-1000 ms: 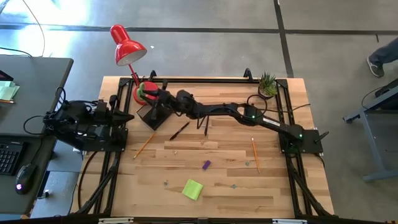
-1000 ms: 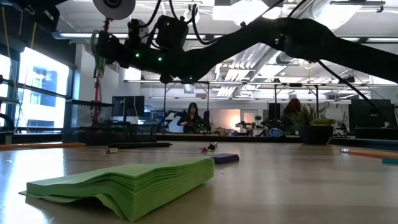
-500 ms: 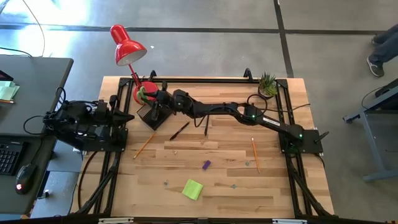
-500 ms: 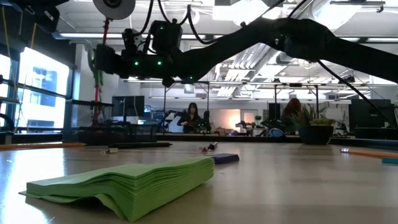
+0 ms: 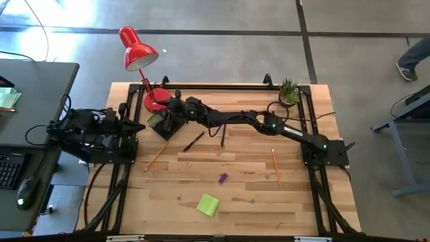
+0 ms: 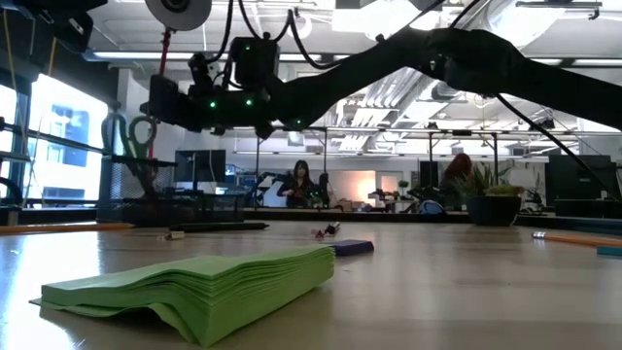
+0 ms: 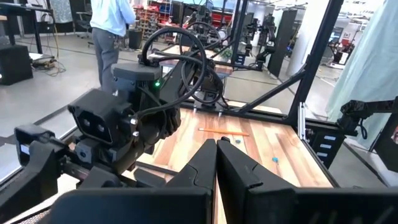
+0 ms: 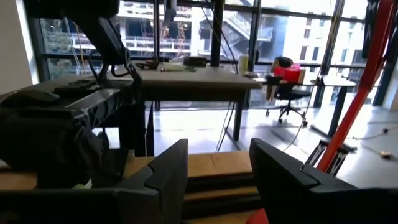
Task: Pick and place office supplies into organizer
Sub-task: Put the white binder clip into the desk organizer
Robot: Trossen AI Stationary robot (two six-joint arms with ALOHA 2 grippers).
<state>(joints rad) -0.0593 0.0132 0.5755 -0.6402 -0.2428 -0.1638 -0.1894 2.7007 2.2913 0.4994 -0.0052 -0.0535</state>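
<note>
At upper left of the high view, the right gripper [image 5: 172, 107], fingers spread and empty, hovers beside green-handled scissors [image 5: 155, 119] standing in the black compartmented organizer [image 5: 163, 124]; a withdrawing finger could topple them.

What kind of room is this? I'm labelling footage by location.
Probably an open-plan robotics lab or workshop: a polished concrete floor, a dark computer desk beside the wooden rig table, and more metal-framed robot stations behind.
</note>
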